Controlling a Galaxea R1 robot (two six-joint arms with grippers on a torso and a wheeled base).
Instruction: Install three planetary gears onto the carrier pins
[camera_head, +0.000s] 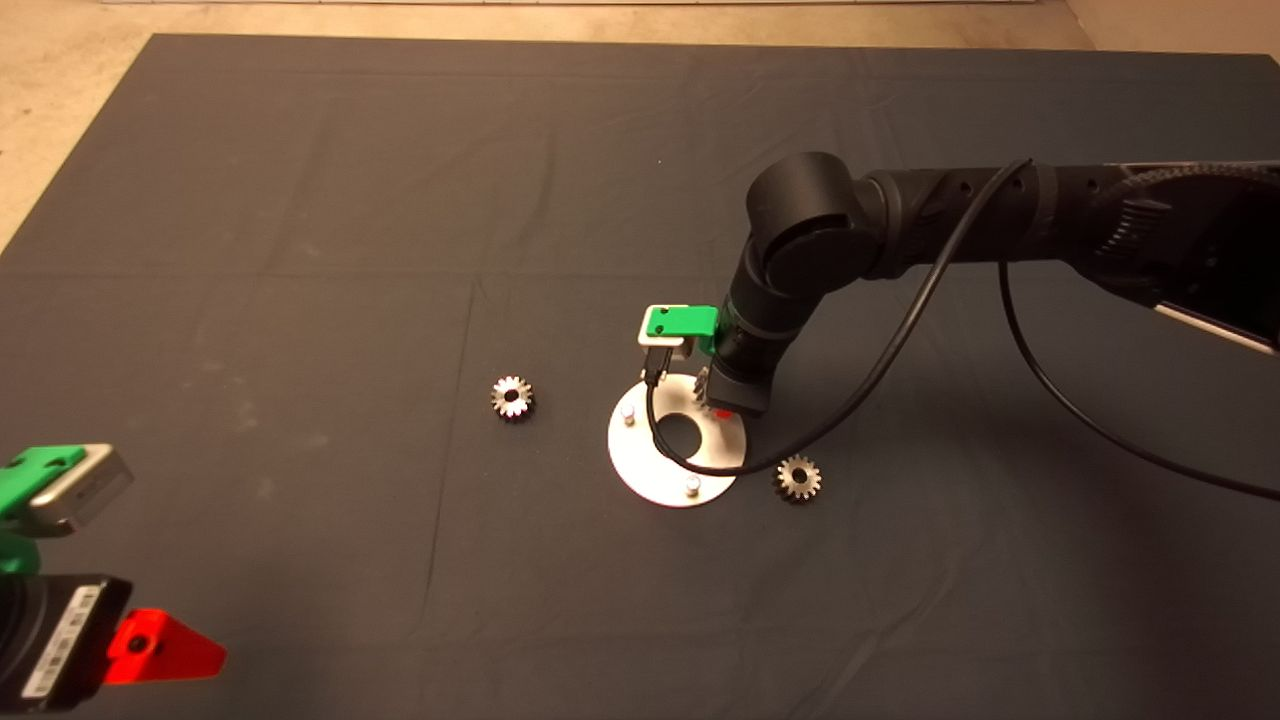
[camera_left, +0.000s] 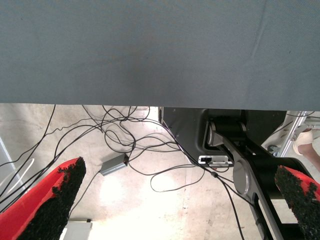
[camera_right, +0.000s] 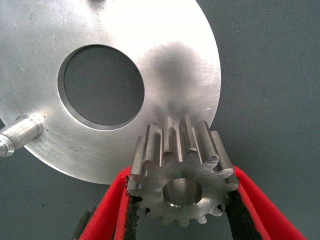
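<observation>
Dark matting covers the surface, where the right claw grips 1 planetary gear by its teeth over the white disc, apparently to line its bore up with a carrier pin. The pin beneath cannot be seen; 2 other pins stand bare. 2 more gears wait flat on the mat, one a little left of the disc, one just beside the disc. The left claw sits parked, spread wide, at the near left corner.

Dark mat w/ creases, beige floor beyond, tangled cables on floor
</observation>
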